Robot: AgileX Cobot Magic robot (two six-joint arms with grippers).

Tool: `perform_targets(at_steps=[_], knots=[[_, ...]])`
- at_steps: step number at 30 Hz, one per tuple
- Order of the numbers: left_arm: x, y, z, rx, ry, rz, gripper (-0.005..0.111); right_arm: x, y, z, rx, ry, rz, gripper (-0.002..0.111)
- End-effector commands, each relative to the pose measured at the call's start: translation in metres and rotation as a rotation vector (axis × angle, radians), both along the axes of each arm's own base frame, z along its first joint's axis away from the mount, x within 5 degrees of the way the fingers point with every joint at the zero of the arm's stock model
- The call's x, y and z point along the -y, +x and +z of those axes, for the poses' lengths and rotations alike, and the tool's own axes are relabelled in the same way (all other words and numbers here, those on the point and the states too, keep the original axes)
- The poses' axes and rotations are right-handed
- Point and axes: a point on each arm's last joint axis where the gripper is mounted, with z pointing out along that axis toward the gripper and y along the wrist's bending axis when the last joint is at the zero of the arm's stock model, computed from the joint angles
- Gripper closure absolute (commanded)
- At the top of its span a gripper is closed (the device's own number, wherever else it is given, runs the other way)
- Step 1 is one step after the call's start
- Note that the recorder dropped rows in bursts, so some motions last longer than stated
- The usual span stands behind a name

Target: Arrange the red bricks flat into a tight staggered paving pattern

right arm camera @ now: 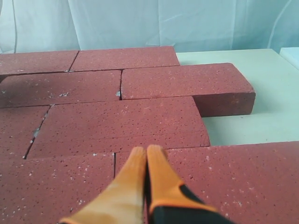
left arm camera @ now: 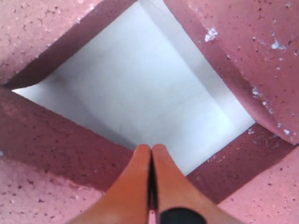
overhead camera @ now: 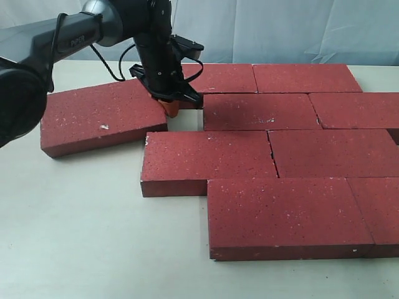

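Nine dark red rectangular paving bricks [overhead camera: 280, 215] lie flat on the pale tabletop [overhead camera: 75, 237]. Eight sit tight in four staggered rows running from the front edge toward the far edge. We see the ninth brick [overhead camera: 103, 118] loose on the left side, skewed, its right end parted from the second row by a wedge-shaped gap [overhead camera: 185, 119] of bare tabletop.

The left end effector [overhead camera: 176, 104] is empty, orange tips pressed together. It hangs over that gap, just beside the loose end; we cannot tell if it touches. The right end effector [right arm camera: 146, 151] is likewise pressed together and empty, held well up and pointing toward the laid rows.

Risks, as we judge:
- A push at one end could swing the ninth brick further askew.
- Tips down in the gap could get trapped.
- The brick could jam on the third-row corner.

A white curtain [overhead camera: 280, 28] hangs behind. What blocks the closing is the left end effector itself.
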Motion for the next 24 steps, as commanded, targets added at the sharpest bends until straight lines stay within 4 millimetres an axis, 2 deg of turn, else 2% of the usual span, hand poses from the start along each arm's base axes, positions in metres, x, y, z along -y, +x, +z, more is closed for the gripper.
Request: perform_targets(at_steps=[1,10,16,20,24], knots=[[-0.002,0.000,0.004,0.022,0.032,-0.014,0.107,0.000,0.000,0.000,0.011,-0.006,0.006,0.109],[-0.013,0.003,0.026,0.119,0.126,-0.028,0.107,0.000,0.000,0.000,0.011,-0.006,0.006,0.109],[-0.015,0.001,0.039,0.143,0.121,-0.027,0.107,0.000,0.000,0.000,0.011,-0.006,0.006,0.109],[-0.019,-0.003,0.063,0.196,0.116,-0.025,0.107,0.000,0.000,0.000,0.011,-0.006,0.006,0.109],[-0.037,0.001,0.083,0.244,0.130,0.012,0.107,0.000,0.000,0.000,0.011,-0.009,0.006,0.109]])
